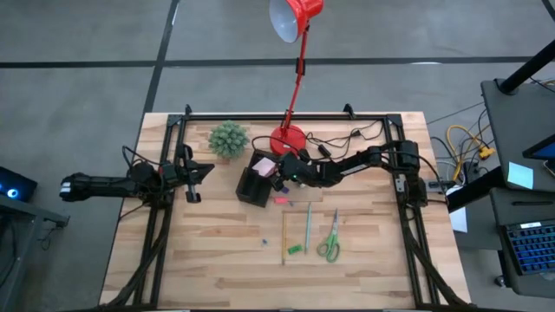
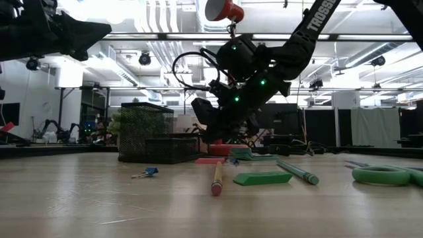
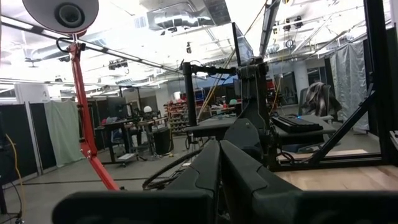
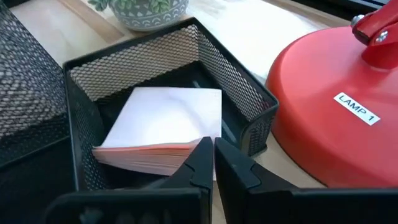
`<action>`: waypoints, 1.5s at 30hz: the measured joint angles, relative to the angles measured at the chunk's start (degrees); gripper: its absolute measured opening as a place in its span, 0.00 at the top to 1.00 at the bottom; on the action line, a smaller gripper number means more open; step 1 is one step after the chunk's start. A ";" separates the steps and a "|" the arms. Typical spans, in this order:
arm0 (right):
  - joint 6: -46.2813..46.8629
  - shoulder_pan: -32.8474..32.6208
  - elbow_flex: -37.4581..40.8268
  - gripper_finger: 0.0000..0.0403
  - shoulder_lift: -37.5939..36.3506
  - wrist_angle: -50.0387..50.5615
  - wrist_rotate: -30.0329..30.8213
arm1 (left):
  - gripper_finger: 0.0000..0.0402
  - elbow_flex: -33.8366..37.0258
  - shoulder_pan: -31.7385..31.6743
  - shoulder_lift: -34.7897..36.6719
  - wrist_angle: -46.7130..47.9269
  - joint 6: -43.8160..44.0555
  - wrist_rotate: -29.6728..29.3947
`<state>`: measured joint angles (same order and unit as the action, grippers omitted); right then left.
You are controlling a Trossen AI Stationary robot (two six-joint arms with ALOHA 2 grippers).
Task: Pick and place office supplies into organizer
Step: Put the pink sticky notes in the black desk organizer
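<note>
One arm is much nearer, the right gripper (image 4: pixel 213 163), its fingers pressed together holding nothing, right beside the pink sticky-note pad (image 4: pixel 165 127) lying in the organizer (image 4: pixel 245 93), while the pencil (image 1: pixel 284 236) lies in front of it, pointing front to back.

Black mesh organizer (image 1: pixel 257 183) sits mid-table, taller compartment plus a low tray section. Pink sticky-note pad (image 4: pixel 163 137) lies tilted inside the low tray (image 4: pixel 242 99), one edge propped on the mesh wall. Yellow pencil (image 1: pixel 284 237) and green pen (image 1: pixel 307 224) lie roughly parallel on bare wood, nearer the front. Green-handled scissors (image 1: pixel 329 240) lie closed just beside them. Small green piece (image 1: pixel 295 250), possibly an eraser, lies between the pencil and pen. Small pink piece (image 1: pixel 280 200) lies just beside the organizer. Blue binder clip (image 2: pixel 147 172) lies alone.
</note>
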<state>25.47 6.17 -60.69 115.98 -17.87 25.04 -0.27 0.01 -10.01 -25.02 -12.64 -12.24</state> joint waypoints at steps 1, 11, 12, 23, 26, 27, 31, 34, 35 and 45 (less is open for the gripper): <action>0.29 -0.02 0.00 0.98 0.00 0.21 -0.02 | 1.00 0.00 0.01 -0.03 0.00 0.00 -0.01; 1.54 -0.42 0.02 0.98 0.00 4.27 -3.04 | 1.00 0.00 0.02 -0.03 0.24 -0.02 -0.01; 1.53 -0.47 0.02 0.98 0.00 4.37 -3.04 | 1.00 0.00 0.01 -0.07 0.24 0.00 0.00; 1.30 -0.30 0.04 0.98 0.95 3.75 -3.79 | 1.00 0.00 0.02 -0.07 0.35 0.09 -0.01; 1.23 0.10 -0.23 0.98 1.59 3.91 -3.76 | 1.00 0.00 0.02 -0.07 0.31 0.12 0.00; 1.23 0.12 -0.69 0.98 1.97 3.91 -3.76 | 1.00 0.00 0.02 -0.06 0.31 0.13 0.00; 0.27 0.17 -2.95 0.98 2.96 3.85 -3.52 | 1.00 0.00 0.02 -0.07 0.20 0.16 0.01; -0.96 0.16 -4.87 0.98 3.71 4.22 -3.48 | 1.00 0.00 0.02 -0.09 0.15 0.20 0.01; -1.40 0.16 -5.45 0.98 3.87 4.20 -3.52 | 1.00 0.00 0.02 -0.10 0.22 0.20 0.01; -3.47 0.96 -6.45 0.98 3.84 4.52 -2.53 | 1.00 0.00 0.02 -0.74 0.42 0.22 0.01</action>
<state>22.00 7.13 -67.14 119.83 -13.35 22.50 -0.27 0.03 -10.75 -24.60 -12.43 -12.23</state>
